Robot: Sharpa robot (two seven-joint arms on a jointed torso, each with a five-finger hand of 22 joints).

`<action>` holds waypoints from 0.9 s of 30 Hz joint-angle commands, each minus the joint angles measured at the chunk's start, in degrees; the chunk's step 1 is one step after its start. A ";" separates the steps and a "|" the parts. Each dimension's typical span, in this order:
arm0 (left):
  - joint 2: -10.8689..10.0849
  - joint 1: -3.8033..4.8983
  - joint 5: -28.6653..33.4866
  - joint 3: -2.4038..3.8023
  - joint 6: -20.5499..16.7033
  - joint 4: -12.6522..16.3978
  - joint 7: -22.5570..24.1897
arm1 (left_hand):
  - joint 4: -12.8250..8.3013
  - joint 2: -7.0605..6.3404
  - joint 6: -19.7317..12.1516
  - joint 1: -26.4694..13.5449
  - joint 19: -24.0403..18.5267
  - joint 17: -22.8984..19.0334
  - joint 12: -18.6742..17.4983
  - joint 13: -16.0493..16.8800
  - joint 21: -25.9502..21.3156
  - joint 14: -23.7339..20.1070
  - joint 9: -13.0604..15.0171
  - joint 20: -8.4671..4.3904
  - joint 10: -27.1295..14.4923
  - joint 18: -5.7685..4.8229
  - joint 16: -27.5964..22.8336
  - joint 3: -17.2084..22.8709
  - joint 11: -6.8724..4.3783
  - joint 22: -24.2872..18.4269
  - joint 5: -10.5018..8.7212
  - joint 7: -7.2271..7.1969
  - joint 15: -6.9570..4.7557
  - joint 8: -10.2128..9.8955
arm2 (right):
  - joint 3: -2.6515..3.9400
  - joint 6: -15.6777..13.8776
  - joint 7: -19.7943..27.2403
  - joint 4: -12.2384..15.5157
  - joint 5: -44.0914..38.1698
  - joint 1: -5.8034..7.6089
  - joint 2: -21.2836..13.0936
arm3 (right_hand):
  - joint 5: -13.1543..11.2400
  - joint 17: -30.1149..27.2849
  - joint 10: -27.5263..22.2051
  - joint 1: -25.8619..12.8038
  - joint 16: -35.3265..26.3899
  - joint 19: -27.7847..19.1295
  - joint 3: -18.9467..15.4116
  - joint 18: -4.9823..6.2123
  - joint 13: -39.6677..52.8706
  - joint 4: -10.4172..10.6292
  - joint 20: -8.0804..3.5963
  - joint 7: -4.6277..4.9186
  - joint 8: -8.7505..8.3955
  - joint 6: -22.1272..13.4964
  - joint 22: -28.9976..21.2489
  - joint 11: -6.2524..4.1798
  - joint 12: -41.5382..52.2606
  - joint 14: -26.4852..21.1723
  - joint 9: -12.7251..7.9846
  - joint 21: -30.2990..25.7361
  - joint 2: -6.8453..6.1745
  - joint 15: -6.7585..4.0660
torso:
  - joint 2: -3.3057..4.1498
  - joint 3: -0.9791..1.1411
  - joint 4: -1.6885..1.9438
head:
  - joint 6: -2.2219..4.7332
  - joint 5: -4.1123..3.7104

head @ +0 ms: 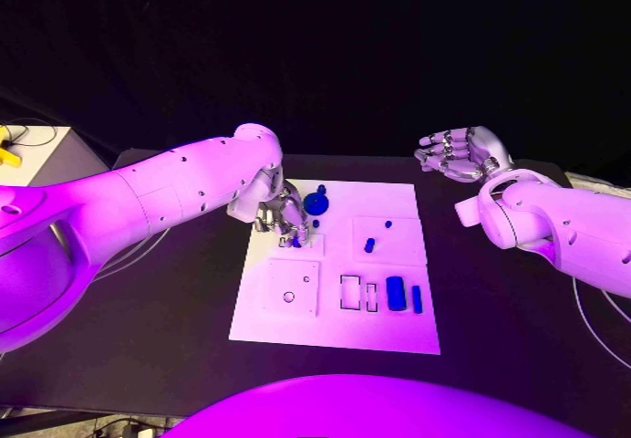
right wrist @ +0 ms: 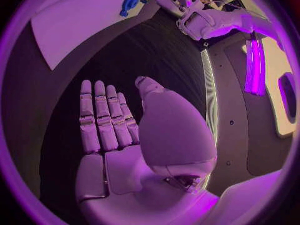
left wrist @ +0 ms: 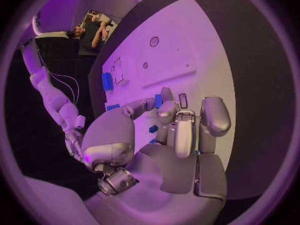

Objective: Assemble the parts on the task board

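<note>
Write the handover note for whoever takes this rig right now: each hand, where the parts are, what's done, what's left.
Left hand: down over the far left part of the task board, fingers curled at a small blue part; whether it grips it cannot be told.
Right hand: open, holding nothing, raised beyond the board's far right corner.
Parts: round blue part near the far edge; small blue peg on the right middle plate; two blue bars at the near right, beside empty slots.
Done: cannot tell that any part is seated.
Left: seat the parts in their slots.
</note>
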 commanded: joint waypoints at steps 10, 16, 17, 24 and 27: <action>-0.24 -0.67 -0.42 -0.30 -1.58 0.29 0.29 | 1.29 -2.19 0.53 0.49 0.53 15.09 -0.32 0.53 -0.64 6.08 0.46 -0.14 0.19 -0.65 0.19 -4.30 -0.06 -0.18 -0.69 -0.51 -0.43 -1.20 | 0.02 0.73 0.70 0.03 -0.09 -0.01 0.00 | 0.25 -0.09 -0.05 0.09 -0.28 -0.09 0.38 0.80 -0.03 -0.04 0.11 1.34 -0.29 0.24 -0.04 0.24 -0.31 -0.22 -0.09 0.06 -0.50 0.12 | 0.00 0.04 -0.08 | 0.00 -0.03; -0.63 -0.72 -0.84 -0.25 -2.06 0.58 0.38 | 3.25 -3.02 0.87 1.08 0.69 15.09 -0.29 0.83 -0.66 6.08 0.62 -0.18 0.28 -0.69 0.19 -7.47 -0.10 -0.08 -0.99 -0.56 -0.48 -1.58 | 0.02 0.77 0.70 0.00 -0.09 -0.02 -0.02 | 0.25 -0.10 -0.05 0.08 -0.28 -0.09 0.39 0.80 -0.03 -0.04 0.12 1.34 -0.29 0.24 -0.04 0.24 -0.32 -0.23 -0.09 0.06 -0.51 0.12 | 0.03 0.04 -0.03 | 0.00 -0.11; -0.68 -0.73 -0.91 -0.24 -2.15 0.62 0.40 | 3.73 -3.23 0.96 1.26 0.73 15.09 -0.24 0.98 -0.66 6.08 0.65 -0.20 0.36 -0.69 0.19 -8.25 -0.11 -0.05 -1.07 -0.58 -0.49 -1.66 | 0.02 0.78 0.71 0.01 -0.09 -0.02 -0.02 | 0.25 -0.10 -0.05 0.08 -0.28 -0.09 0.39 0.80 -0.03 -0.04 0.12 1.34 -0.29 0.24 -0.04 0.24 -0.32 -0.23 -0.09 0.06 -0.51 0.12 | 0.03 0.04 -0.03 | 0.00 -0.14; -1.08 -0.76 -1.34 -0.19 -2.77 0.89 0.49 | 5.45 -4.11 1.20 2.03 0.84 15.09 -0.28 1.10 -0.68 6.08 0.79 -0.25 0.41 -0.71 0.19 -10.95 -0.15 0.03 -1.53 -0.63 -0.53 -1.98 | 0.02 0.79 0.71 0.00 -0.09 -0.02 -0.05 | 0.25 -0.10 -0.05 0.08 -0.28 -0.09 0.39 0.80 -0.03 -0.04 0.12 1.34 -0.29 0.24 -0.04 0.24 -0.32 -0.23 -0.09 0.06 -0.51 0.12 | 0.03 0.03 -0.06 | 0.00 -0.10; -1.29 -0.76 -1.66 -0.14 -3.02 1.02 0.54 | 6.20 -4.50 1.29 2.37 0.87 15.09 -0.30 1.16 -0.70 6.08 0.86 -0.27 0.43 -0.71 0.19 -12.08 -0.17 0.03 -1.82 -0.64 -0.55 -2.10 | 0.02 0.79 0.71 0.00 -0.09 -0.02 -0.08 | 0.25 -0.10 -0.05 0.08 -0.28 -0.09 0.39 0.80 -0.03 -0.04 0.12 1.34 -0.29 0.24 -0.04 0.24 -0.32 -0.23 -0.09 0.06 -0.51 0.12 | 0.04 0.03 -0.07 | 0.00 -0.07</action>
